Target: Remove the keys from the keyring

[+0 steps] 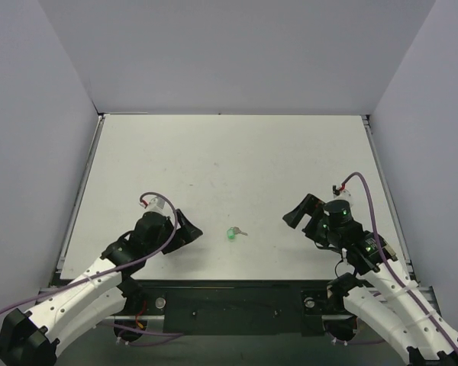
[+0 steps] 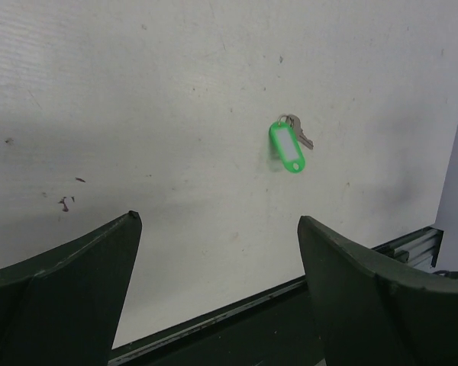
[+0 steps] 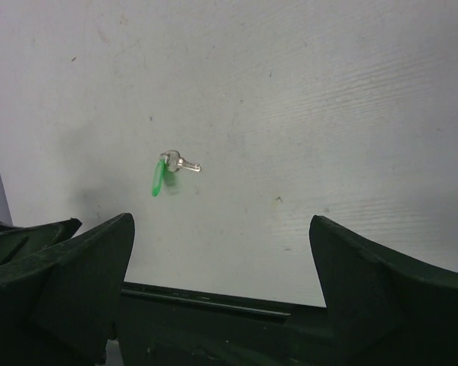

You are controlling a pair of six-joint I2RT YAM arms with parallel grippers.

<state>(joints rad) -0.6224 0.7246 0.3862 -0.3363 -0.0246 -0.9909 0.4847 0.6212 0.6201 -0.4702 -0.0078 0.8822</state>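
The keyring (image 1: 231, 233), a small bright green oval fob, lies on the white table near the front middle. The silver key (image 1: 241, 232) is joined to it and points right. In the left wrist view the keyring (image 2: 287, 147) lies flat with the key (image 2: 301, 135) at its far end. The right wrist view shows the keyring (image 3: 159, 177) edge-on beside the key (image 3: 186, 163). My left gripper (image 1: 189, 231) stands open just left of them, nothing between its jaws (image 2: 218, 219). On the other side my right gripper (image 1: 298, 225) is open and empty too (image 3: 221, 219).
Grey walls close in the white table (image 1: 229, 160) on three sides. A dark metal rail (image 1: 229, 293) runs along the front edge between the arm bases. Small dark specks (image 2: 65, 202) mark the surface near the left gripper.
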